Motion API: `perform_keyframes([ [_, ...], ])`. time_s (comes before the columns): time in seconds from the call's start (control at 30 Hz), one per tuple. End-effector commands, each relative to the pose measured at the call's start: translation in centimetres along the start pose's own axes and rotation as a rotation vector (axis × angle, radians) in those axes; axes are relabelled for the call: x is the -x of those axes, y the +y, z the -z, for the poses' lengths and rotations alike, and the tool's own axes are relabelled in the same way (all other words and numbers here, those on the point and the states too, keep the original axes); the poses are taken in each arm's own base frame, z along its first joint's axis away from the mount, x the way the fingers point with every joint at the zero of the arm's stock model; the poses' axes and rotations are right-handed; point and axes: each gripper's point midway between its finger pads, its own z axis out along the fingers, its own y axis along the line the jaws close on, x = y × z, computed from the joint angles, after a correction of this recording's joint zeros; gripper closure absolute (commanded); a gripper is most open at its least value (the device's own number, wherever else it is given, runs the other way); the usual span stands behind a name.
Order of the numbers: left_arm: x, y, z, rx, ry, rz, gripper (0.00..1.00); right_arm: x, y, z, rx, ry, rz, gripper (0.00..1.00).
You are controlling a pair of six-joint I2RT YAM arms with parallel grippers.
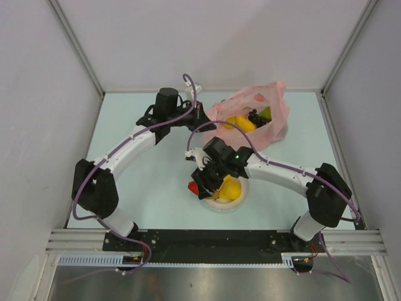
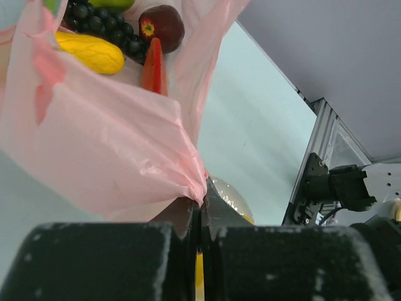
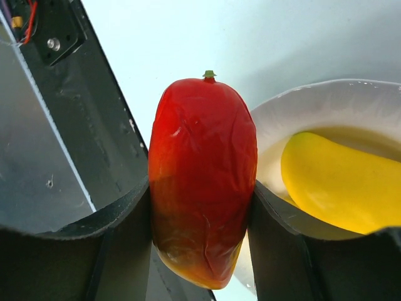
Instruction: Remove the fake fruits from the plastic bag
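Observation:
The pink plastic bag [image 1: 276, 128] lies at the back right of the table, its mouth facing the arms. My left gripper [image 1: 200, 114] is shut on the bag's edge [image 2: 188, 169]. Inside the bag I see a yellow fruit [image 2: 91, 53], a dark grape bunch [image 2: 103, 25], a dark red apple [image 2: 161, 25], a red slice [image 2: 153, 66] and a bit of green pear [image 2: 113, 3]. My right gripper [image 3: 200, 188] is shut on the red-orange mango [image 3: 203, 182], just left of the white plate [image 3: 313, 103]. Another yellow fruit [image 3: 338, 188] lies on that plate.
The white plate [image 1: 241, 200] sits near the front centre of the pale table. White walls enclose the table on three sides. An aluminium rail [image 1: 213, 241] carrying both arm bases runs along the near edge. The right arm [image 2: 338, 188] shows beyond the left gripper.

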Motion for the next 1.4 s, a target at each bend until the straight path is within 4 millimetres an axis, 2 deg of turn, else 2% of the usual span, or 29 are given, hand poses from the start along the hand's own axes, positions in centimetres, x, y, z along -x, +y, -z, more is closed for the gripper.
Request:
perform_keyframes([
  [0.0,2.3,-2.4,2.0,-0.024,-0.088,-0.073,1.00,0.4,0.1,-1.2,-0.057,-0.023,-0.025,0.66],
  [0.1,2.4,-2.7,2.4,-0.024,-0.094,-0.074,1.00,-1.1,-0.3,-1.5,-0.084,0.013,-0.037,0.66],
  [0.27,2.5,-2.8,2.8,-0.013,-0.106,-0.094,1.00,-2.4,-1.3,-1.5,-0.140,0.028,-0.024,0.64],
  [0.43,1.4,-2.4,2.5,-0.013,-0.090,-0.078,0.99,-3.3,-2.4,-0.8,-0.206,0.034,0.011,0.37],
  [0.5,1.4,-2.4,2.5,-0.014,-0.097,-0.076,1.00,-3.0,-2.1,-0.3,-0.199,0.019,0.018,0.28],
  [0.57,1.1,-2.3,2.4,-0.013,-0.094,-0.070,1.00,-3.0,-1.6,0.0,-0.183,0.017,0.020,0.25],
  [0.6,1.0,-2.2,2.4,-0.012,-0.092,-0.068,1.00,-2.6,-1.3,0.4,-0.172,0.001,0.049,0.17],
  [0.63,1.1,-2.2,2.3,-0.012,-0.091,-0.068,1.00,-2.4,-0.8,0.5,-0.153,-0.010,0.059,0.15],
  [0.83,1.0,-2.1,2.1,-0.016,-0.079,-0.062,1.00,0.0,0.6,2.9,-0.142,-0.087,0.122,0.16],
  [0.87,1.0,-2.1,2.1,-0.015,-0.073,-0.061,1.00,1.7,0.8,4.1,-0.153,-0.130,0.156,0.18],
  [0.9,1.2,-2.3,2.2,-0.020,-0.073,-0.064,1.00,2.7,0.0,5.2,-0.183,-0.160,0.155,0.20],
  [0.93,1.2,-2.3,2.1,-0.021,-0.067,-0.061,1.00,3.6,-0.2,6.6,-0.199,-0.188,0.160,0.25],
  [0.97,1.0,-2.3,2.1,-0.022,-0.055,-0.058,1.00,5.5,-0.5,8.4,-0.227,-0.234,0.183,0.40],
  [1.0,1.3,-2.6,2.2,-0.029,-0.053,-0.060,1.00,6.3,-1.5,9.9,-0.269,-0.261,0.176,0.47],
  [1.03,1.1,-2.8,2.2,-0.043,-0.040,-0.055,1.00,6.6,-3.8,11.7,-0.320,-0.280,0.141,0.53],
  [1.07,0.6,-2.7,2.1,-0.046,-0.018,-0.049,1.00,7.5,-5.0,13.6,-0.349,-0.313,0.142,0.63],
  [1.1,0.0,-2.5,2.0,-0.047,-0.002,-0.039,1.00,7.7,-5.8,14.6,-0.354,-0.328,0.132,0.67],
  [1.13,-0.5,-2.4,2.0,-0.052,0.013,-0.029,1.00,7.5,-8.8,16.6,-0.419,-0.348,0.077,0.70],
  [1.2,-1.7,-2.4,2.1,-0.064,0.037,-0.009,1.00,8.6,-11.1,18.8,-0.465,-0.422,0.061,0.76],
  [1.23,-2.1,-2.8,2.2,-0.089,0.043,-0.008,1.00,8.4,-13.4,20.5,-0.519,-0.452,0.027,0.79],
  [1.33,-2.4,-3.0,2.7,-0.091,0.059,-0.055,1.00,8.7,-18.0,20.5,-0.604,-0.469,0.048,0.85],
  [1.37,-1.9,-3.2,2.9,-0.089,0.058,-0.082,1.00,8.4,-20.1,19.5,-0.627,-0.452,0.025,0.85],
])
